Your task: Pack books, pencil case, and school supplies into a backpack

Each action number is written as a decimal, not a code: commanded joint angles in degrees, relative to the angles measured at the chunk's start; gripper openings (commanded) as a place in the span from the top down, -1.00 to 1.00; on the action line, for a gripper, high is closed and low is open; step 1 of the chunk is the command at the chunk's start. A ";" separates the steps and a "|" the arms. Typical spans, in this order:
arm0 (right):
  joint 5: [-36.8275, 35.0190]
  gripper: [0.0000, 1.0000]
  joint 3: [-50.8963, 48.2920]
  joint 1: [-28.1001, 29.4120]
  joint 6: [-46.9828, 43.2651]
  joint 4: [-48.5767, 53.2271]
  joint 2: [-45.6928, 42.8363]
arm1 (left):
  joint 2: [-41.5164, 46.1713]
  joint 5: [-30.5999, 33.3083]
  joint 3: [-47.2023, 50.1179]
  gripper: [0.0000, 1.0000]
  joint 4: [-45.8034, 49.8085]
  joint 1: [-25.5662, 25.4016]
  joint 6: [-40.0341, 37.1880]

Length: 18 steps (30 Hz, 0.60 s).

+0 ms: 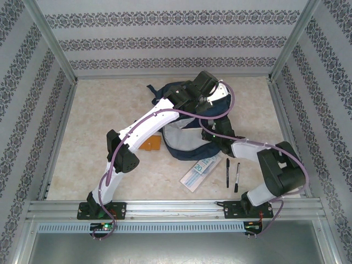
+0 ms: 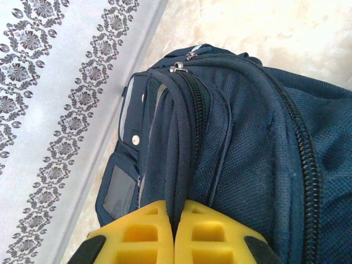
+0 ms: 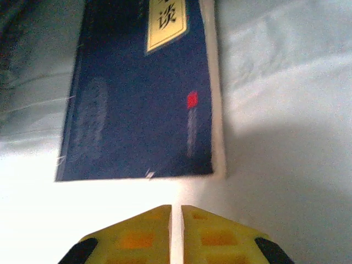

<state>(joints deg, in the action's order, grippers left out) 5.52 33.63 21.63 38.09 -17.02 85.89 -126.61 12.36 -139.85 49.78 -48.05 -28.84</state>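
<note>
The navy backpack [image 1: 175, 104] lies at the middle back of the table, its pale-lined opening facing the arms. My left gripper [image 2: 175, 220] is shut on a ridge of the backpack [image 2: 247, 143] fabric beside a zip. The dark navy book [image 3: 143, 93] lies flat on the pale lining, just ahead of my right gripper [image 3: 176, 215], which is shut with nothing between its fingers. The orange-brown notebook [image 1: 151, 144] lies left of the opening, partly under the left arm. The pencil case [image 1: 199, 171] and two black pens [image 1: 227, 171] [image 1: 237, 177] lie in front of the backpack.
Patterned walls with metal frame posts [image 1: 52, 44] close in the table on three sides. The back wall [image 2: 49, 110] runs close to the backpack's far end. Bare tabletop [image 1: 99, 121] stretches to the left of the backpack.
</note>
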 commanded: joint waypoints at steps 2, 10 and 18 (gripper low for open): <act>1.66 0.75 -4.26 5.02 24.26 -0.45 -6.16 | 3.82 3.52 -2.67 1.00 -2.81 -0.73 2.54; -10.42 1.00 -1.01 10.84 43.99 -7.54 2.65 | 3.63 2.33 -2.56 1.00 -1.80 -0.81 2.30; -2.91 1.00 4.17 6.05 47.79 -27.24 21.11 | 3.71 2.85 -2.53 1.00 -0.65 -1.17 1.51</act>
<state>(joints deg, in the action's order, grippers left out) 1.26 36.51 29.23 82.74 -35.31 101.43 -126.61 13.72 -139.85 50.50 -48.31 -27.81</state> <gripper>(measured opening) 0.043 0.049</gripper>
